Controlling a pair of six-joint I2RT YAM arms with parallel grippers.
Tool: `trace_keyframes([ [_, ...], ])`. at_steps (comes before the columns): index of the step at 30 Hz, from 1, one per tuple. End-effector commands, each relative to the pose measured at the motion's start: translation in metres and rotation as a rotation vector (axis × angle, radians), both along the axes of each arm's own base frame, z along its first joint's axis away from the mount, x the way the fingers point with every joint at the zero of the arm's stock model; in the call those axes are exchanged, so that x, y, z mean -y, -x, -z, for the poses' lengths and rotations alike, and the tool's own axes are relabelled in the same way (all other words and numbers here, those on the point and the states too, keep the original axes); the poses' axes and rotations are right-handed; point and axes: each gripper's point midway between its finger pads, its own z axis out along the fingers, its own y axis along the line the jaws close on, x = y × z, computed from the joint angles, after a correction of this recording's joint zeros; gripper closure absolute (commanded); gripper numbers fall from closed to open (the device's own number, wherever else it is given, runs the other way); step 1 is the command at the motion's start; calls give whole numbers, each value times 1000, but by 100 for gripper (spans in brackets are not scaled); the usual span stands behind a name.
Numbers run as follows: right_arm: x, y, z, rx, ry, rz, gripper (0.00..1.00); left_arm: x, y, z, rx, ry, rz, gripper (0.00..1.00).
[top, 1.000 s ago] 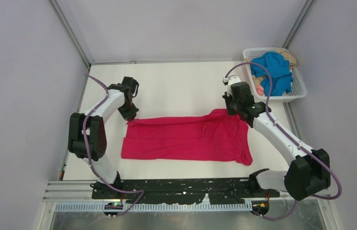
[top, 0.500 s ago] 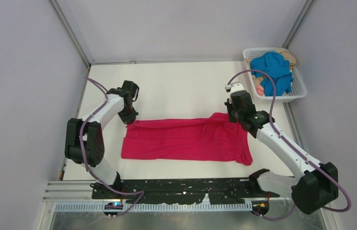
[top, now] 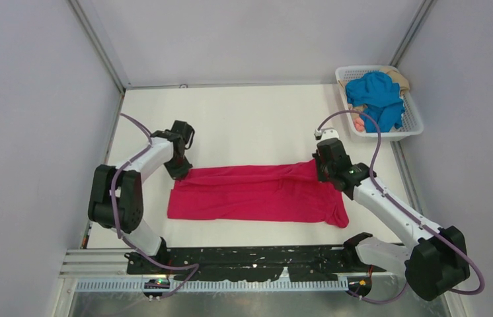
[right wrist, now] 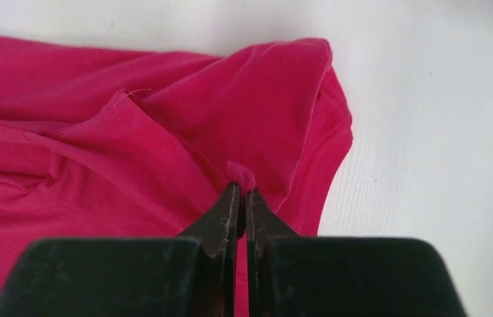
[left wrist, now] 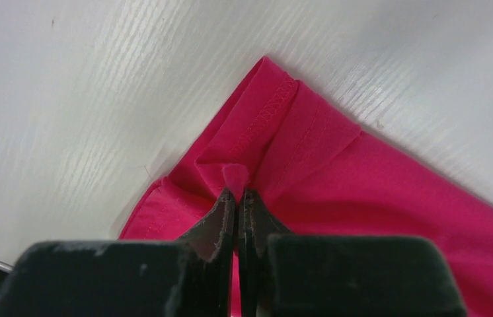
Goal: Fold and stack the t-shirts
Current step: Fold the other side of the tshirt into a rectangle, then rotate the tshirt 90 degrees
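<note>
The crimson-pink t-shirt (top: 257, 195) lies spread across the middle of the table as a wide band. My left gripper (top: 180, 172) is shut on its far left corner; in the left wrist view the fingertips (left wrist: 237, 195) pinch a small fold of pink fabric (left wrist: 310, 145). My right gripper (top: 323, 173) is shut on its far right corner; the right wrist view shows the tips (right wrist: 240, 191) pinching a pink fold (right wrist: 164, 132). The blue t-shirt (top: 376, 96) and the pale beige t-shirt (top: 400, 78) lie bunched in the basket.
A white lattice basket (top: 417, 125) stands at the table's far right corner. Grey walls enclose the table on three sides. A black rail (top: 250, 257) with the arm bases runs along the near edge.
Both grippers have moved toward the near edge, pulling the far edge of the pink shirt with them. The band of shirt is narrower front to back than before.
</note>
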Motion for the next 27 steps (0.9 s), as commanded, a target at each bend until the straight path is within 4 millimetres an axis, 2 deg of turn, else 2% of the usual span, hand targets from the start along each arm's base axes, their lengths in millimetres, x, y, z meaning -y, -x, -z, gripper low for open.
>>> trace_keyframes([
  [1,0,17,17,-35,-80,96,90,-2,6,8,-10,-21,14,94],
  [3,-3,33,31,-90,-122,109,88,-8,16,9,-35,-46,17,81],
  [4,-3,42,35,-116,-147,133,86,-10,23,10,-54,-56,24,78],
  [6,0,65,46,-194,-176,178,79,-15,38,9,-74,-68,39,60],
  [7,-2,76,50,-232,-198,185,61,-18,47,7,-84,-75,37,47],
  [9,-4,106,56,-327,-252,218,46,-25,60,-1,-85,-95,25,43],
  [11,-16,120,51,-352,-354,214,38,-34,67,-11,-73,-130,13,37],
  [13,-23,122,37,-312,-432,204,26,-40,76,-20,-73,-155,5,33],
  [14,-25,119,23,-259,-461,179,21,-42,79,-25,-64,-159,-2,29],
  [16,-22,111,4,-170,-467,154,1,-40,77,-36,-8,-137,-1,7],
  [17,-25,102,-6,-119,-485,135,3,-35,71,-41,33,-108,9,1],
  [18,-29,96,-13,-89,-493,104,4,-27,61,-47,89,-64,29,1],
  [20,-49,71,-34,9,-563,23,5,-1,39,-57,201,63,113,1],
  [21,-56,63,-32,3,-561,-8,5,14,30,-61,237,134,163,0],
  [22,-68,52,-42,36,-591,-56,5,29,22,-64,262,195,219,0],
  [23,-73,42,-36,9,-560,-69,5,44,15,-65,274,251,267,0],
  [24,-77,32,-40,22,-552,-84,5,56,10,-65,280,301,304,0],
  [25,-77,17,-34,7,-500,-78,5,69,5,-64,281,352,340,1],
  [26,-78,7,-21,-27,-465,-56,5,79,0,-62,276,389,367,0],
  [27,-75,-5,-25,-8,-442,-34,5,90,-3,-60,271,435,396,0],
])
